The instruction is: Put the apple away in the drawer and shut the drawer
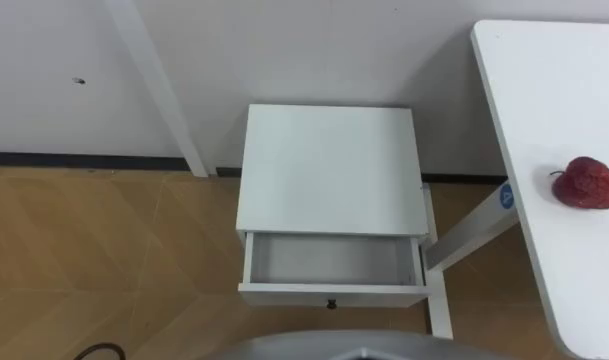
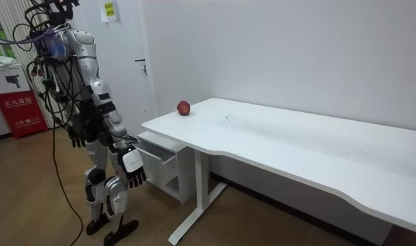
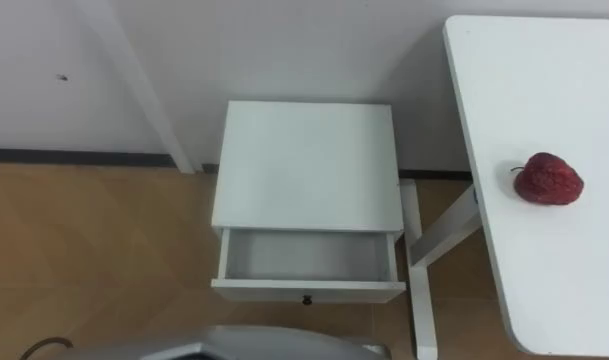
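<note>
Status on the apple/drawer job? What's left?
Done: drawer stands open, nothing seen inside. In hand: nothing; left hand and right hand hang open at the robot's sides. Left: pick the apple off the white table, put it in, close the drawer.

Before you, a red apple [image 1: 587, 183] rests on the white table [image 1: 554, 90] at your right, close to the tabletop's near edge. Just beside the table, a low white cabinet [image 1: 329, 165] stands on the wood floor [image 1: 94, 250] against the wall, with its drawer [image 1: 332, 262] pulled open toward you.
</note>
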Controlling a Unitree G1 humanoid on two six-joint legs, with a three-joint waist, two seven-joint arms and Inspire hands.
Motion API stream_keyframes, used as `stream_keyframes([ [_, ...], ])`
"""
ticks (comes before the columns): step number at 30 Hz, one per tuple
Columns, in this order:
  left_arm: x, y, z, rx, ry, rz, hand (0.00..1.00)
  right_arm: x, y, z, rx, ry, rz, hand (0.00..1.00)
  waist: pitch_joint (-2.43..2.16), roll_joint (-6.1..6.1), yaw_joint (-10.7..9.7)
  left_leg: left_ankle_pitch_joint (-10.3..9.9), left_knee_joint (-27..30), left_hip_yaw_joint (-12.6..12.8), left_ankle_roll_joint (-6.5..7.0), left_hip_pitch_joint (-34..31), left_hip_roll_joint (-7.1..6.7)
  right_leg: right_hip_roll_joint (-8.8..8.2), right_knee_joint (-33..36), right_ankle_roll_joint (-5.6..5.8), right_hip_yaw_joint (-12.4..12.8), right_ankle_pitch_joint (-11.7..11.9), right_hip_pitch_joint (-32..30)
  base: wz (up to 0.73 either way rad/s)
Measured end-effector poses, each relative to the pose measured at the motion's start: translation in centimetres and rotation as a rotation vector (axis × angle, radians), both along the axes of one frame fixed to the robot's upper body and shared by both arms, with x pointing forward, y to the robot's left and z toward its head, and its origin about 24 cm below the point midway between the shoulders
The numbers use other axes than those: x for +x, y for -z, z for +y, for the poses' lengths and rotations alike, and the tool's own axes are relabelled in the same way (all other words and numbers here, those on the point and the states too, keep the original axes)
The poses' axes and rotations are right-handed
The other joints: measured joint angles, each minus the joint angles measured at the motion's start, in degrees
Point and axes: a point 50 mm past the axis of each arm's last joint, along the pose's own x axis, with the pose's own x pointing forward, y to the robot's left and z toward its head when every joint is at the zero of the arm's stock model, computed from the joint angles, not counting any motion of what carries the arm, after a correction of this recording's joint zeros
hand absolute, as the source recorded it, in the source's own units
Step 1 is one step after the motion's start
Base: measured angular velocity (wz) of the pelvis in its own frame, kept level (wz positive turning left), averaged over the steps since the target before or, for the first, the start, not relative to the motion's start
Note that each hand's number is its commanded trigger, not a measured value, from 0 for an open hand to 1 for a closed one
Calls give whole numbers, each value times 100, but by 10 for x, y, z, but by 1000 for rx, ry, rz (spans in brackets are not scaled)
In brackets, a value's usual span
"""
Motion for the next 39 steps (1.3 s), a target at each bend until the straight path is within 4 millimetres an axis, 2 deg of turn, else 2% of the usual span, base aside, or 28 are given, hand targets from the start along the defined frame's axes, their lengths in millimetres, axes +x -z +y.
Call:
stream_keyframes([
  [6, 0, 0, 0, 10, 1, -6, 0, 5, 0, 0, -14, 62, -37, 0, -3, -10, -15, 1, 14, 21, 0, -5, 0, -1, -3, 0, 7, 0, -5, 0],
  [8, 4, 0, 0, 15, 2, -17, 0, 4, 0, -1, -23, 122, -52, 0, -3, -12, -10, 1, 17, 22, 0, -8, -1, -2, -1, 0, 15, 0, -4, 0],
  [11, 4, -1, 1, 21, -8, -20, 0, 5, -1, -3, -47, 313, -100, 0, -3, 3, -5, 0, 8, 73, -1, 3, 6, 3, -2, -3, 44, 5, -6, -5],
  [13, 3, -1, 4, 26, -42, -29, 0, 3, -2, -5, -58, 560, -167, 0, 0, 13, -33, -1, -2, 103, -3, 12, 16, 14, -6, -7, 73, 14, -7, -8],
  [14, 3, -2, 5, 30, -55, -34, 0, 2, -2, -6, -61, 629, -186, 0, 0, 11, -40, -1, -11, 103, -3, 13, 16, 15, -8, -7, 74, 15, -10, 0],
  [16, -2, -3, 10, 53, -99, -56, 0, -5, -4, -13, -83, 916, -266, 0, -1, 12, -95, -1, -25, 109, -3, 29, 16, 20, -5, -7, 91, 15, -4, 0],
  [21, -7, -5, 13, 84, -134, -75, 0, -3, -9, -25, -128, 1356, -406, 0, -8, 23, -320, -1, -51, 204, -3, 44, 22, 23, 10, -3, 161, 18, -30, -9],
  [22, -6, -6, 14, 87, -146, -82, 0, -1, -12, -29, -140, 1470, -450, 0, -25, 35, -363, -1, -69, 213, -2, 44, 22, 22, 18, 1, 153, 21, -49, -5],
  [24, -4, -6, 15, 95, -153, -92, 0, 2, -16, -37, -166, 1621, -518, 0, -31, 49, -416, 0, -70, 237, -1, 40, 21, 21, 18, 5, 157, 28, -63, -6],
  [25, -5, -6, 16, 101, -153, -95, 0, 4, -18, -42, -179, 1702, -555, 0, -45, 20, -443, 0, -74, 245, 0, 42, 22, 20, 29, 5, 159, 28, -72, -4],
  [26, -4, -7, 16, 102, -153, -101, 0, 4, -19, -44, -186, 1741, -569, 0, -40, 30, -465, 0, -74, 248, 0, 42, 22, 21, 34, 5, 159, 28, -76, 0],
  [29, -1, -7, 18, 103, -162, -124, 0, 10, -25, -52, -207, 1849, -620, 0, -65, -5, -536, 1, -61, 259, 0, -4, 29, 20, 98, 5, 144, 27, -139, -1],
  [33, 1, -11, 25, 120, -154, -141, 0, 18, -35, -64, -249, 1936, -657, 0, -83, -103, -548, 2, -20, 319, 2, -25, 29, 19, 104, 5, 203, 27, -174, -5],
  [39, 3, -18, 34, 149, -134, -189, 0, 48, -69, -92, -306, 1977, -825, 0, -58, -171, -529, 4, -58, 455, 5, -139, 48, 78, 197, 5, 357, 50, -376, -12],
])
